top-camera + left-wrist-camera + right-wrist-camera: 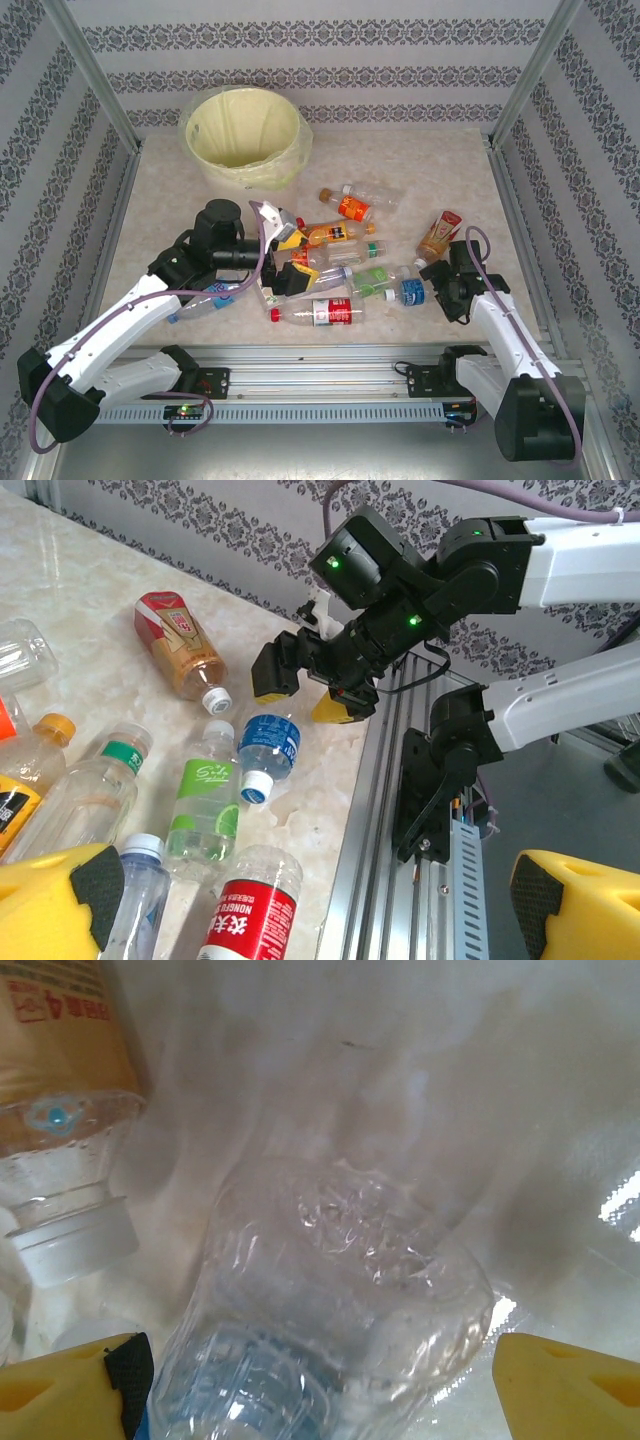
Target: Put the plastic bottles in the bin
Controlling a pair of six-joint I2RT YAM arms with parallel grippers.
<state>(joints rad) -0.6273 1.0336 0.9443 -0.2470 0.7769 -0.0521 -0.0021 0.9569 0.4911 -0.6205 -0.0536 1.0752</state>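
Several plastic bottles lie in a loose cluster mid-table. The bin (245, 135), cream with a pale yellow liner, stands at the far left. My right gripper (440, 285) (308, 688) (320, 1390) is open and low over a blue-labelled bottle (410, 292) (268, 745) (330, 1300); its yellow fingers straddle the clear body, which rests on the table. My left gripper (285, 258) (320, 910) is open above the cluster's left side. A red-labelled bottle (330, 313) (245, 910) lies below it, near its left finger. A green-labelled bottle (375, 278) (205, 800) lies beside the blue one.
A tan bottle with a red label (440, 235) (185, 650) (60, 1050) lies just beyond the right gripper. The aluminium rail (320, 355) (380, 810) runs along the near table edge. Patterned walls and metal posts (95, 75) enclose the table.
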